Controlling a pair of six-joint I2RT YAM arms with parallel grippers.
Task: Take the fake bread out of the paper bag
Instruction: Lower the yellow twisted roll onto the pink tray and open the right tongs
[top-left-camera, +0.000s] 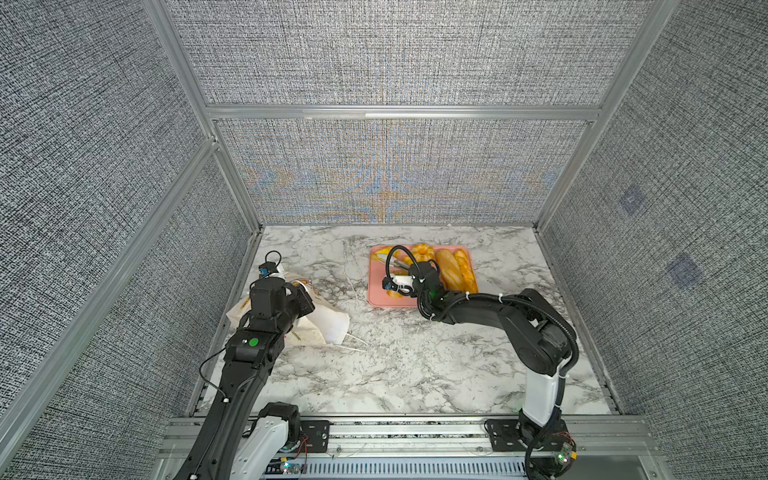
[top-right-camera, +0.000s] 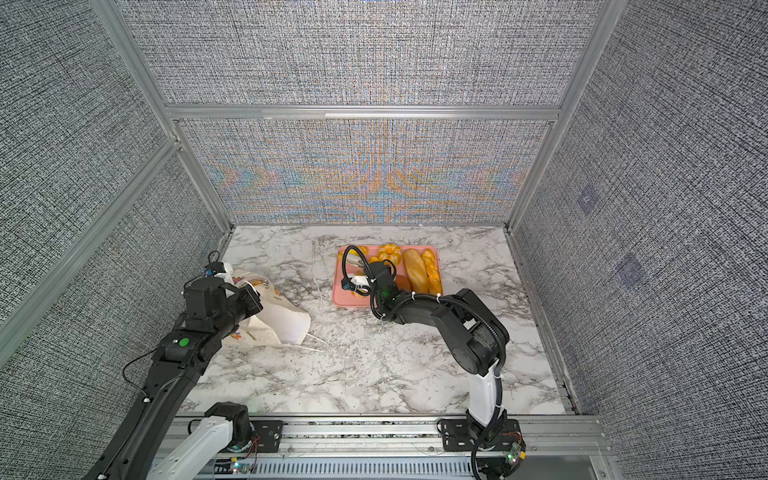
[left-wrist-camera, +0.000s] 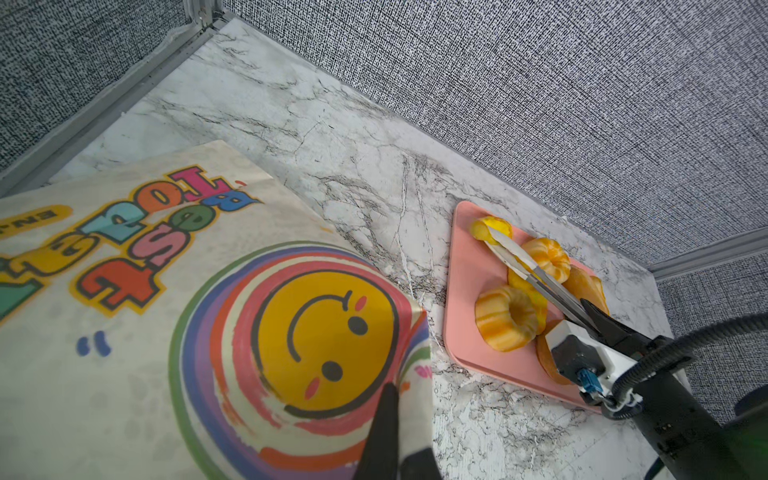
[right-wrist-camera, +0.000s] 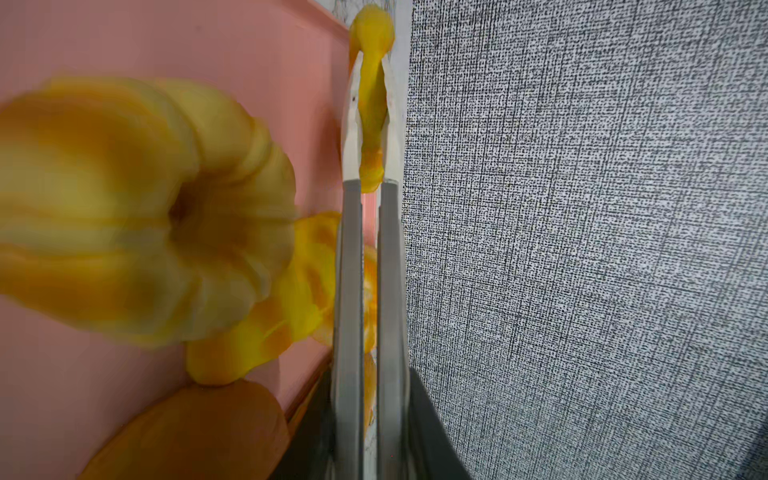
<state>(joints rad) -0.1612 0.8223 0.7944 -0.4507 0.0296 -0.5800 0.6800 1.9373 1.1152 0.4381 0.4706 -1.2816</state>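
The cream paper bag (top-left-camera: 328, 322) (top-right-camera: 289, 320) lies tipped over at the table's left, smiley side (left-wrist-camera: 324, 332) facing the left wrist camera. My left gripper (left-wrist-camera: 401, 401) is shut on a fold at the bag's edge. What the bag holds is hidden. My right gripper (right-wrist-camera: 370, 424) is shut on metal tongs (left-wrist-camera: 528, 266) (right-wrist-camera: 351, 270), which pinch a yellow piece of fake bread (right-wrist-camera: 372, 104) (left-wrist-camera: 490, 228) over the far corner of the pink tray (top-left-camera: 376, 291). More fake bread lies on the tray: a ring bun (top-left-camera: 422, 250) (left-wrist-camera: 505, 318), a long loaf (top-left-camera: 449, 268) (top-right-camera: 414, 268) and a brown bun (right-wrist-camera: 199, 428).
The pink tray (top-right-camera: 340, 291) (left-wrist-camera: 461, 291) sits near the back wall, right of centre. The bag's white cord handles (top-left-camera: 353, 340) trail onto the marble table (top-left-camera: 395, 365). Grey fabric walls with metal rails close in the left, back and right sides.
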